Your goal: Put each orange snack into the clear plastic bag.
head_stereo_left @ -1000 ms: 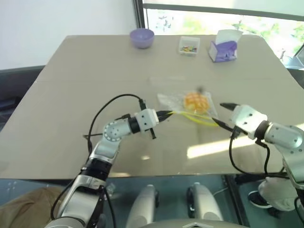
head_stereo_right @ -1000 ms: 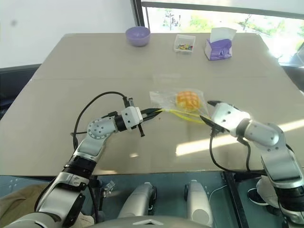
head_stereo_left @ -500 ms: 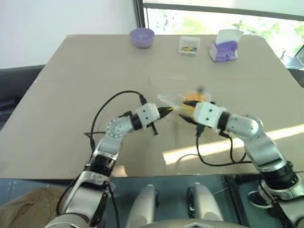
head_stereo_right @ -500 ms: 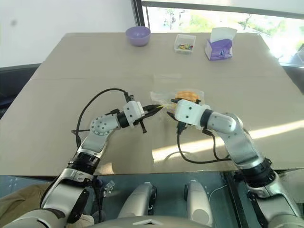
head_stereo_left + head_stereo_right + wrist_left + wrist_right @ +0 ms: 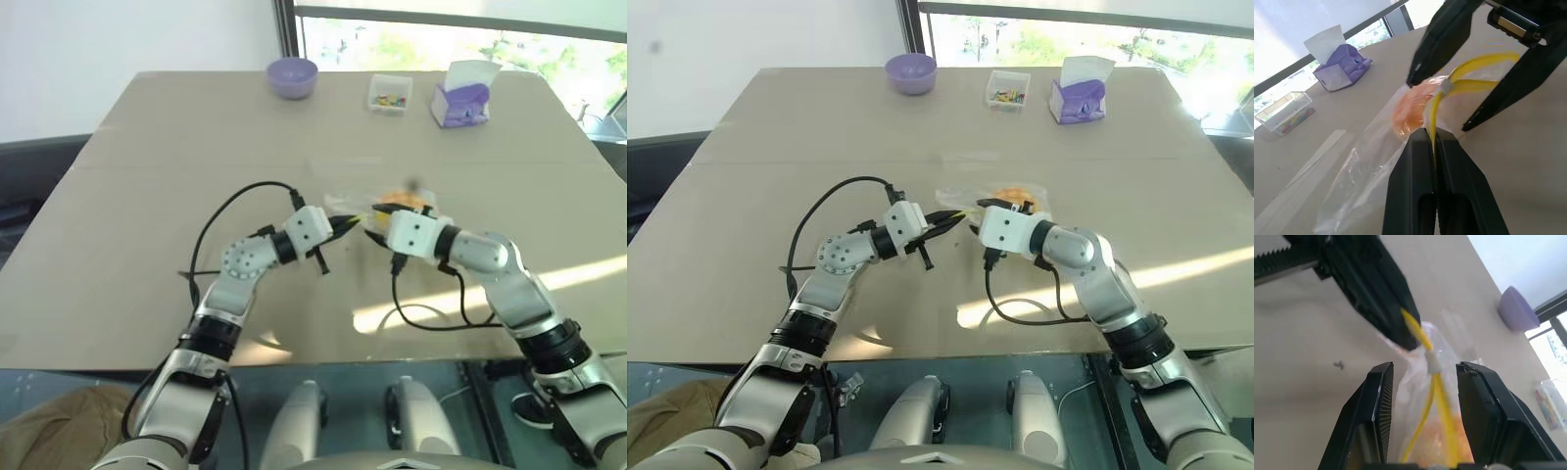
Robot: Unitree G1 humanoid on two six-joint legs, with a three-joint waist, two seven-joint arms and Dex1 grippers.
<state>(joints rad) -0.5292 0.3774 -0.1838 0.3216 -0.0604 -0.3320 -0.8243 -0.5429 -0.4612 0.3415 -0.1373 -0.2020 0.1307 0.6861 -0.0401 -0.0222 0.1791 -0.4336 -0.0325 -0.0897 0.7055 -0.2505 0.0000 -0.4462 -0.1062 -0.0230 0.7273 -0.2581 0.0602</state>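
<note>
The left gripper (image 5: 1436, 147) pinches shut on the clear plastic bag's (image 5: 1366, 181) yellow zip strip (image 5: 1469, 73), holding it steady; the half-open right gripper (image 5: 1422, 377) straddles the strip, gripping nothing, seemingly to seal the orange snack (image 5: 1410, 110) inside.

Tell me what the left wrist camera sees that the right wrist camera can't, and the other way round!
Left wrist view: the purple tissue box and the left gripper from behind, pinched shut on the yellow zip strip.

Right wrist view: the purple bowl and the right gripper, its open fingers on either side of the zip strip.

Both: the clear plastic bag with the orange snack inside, the small clear box of colourful bits, the tan table, and the other arm's gripper.
</note>
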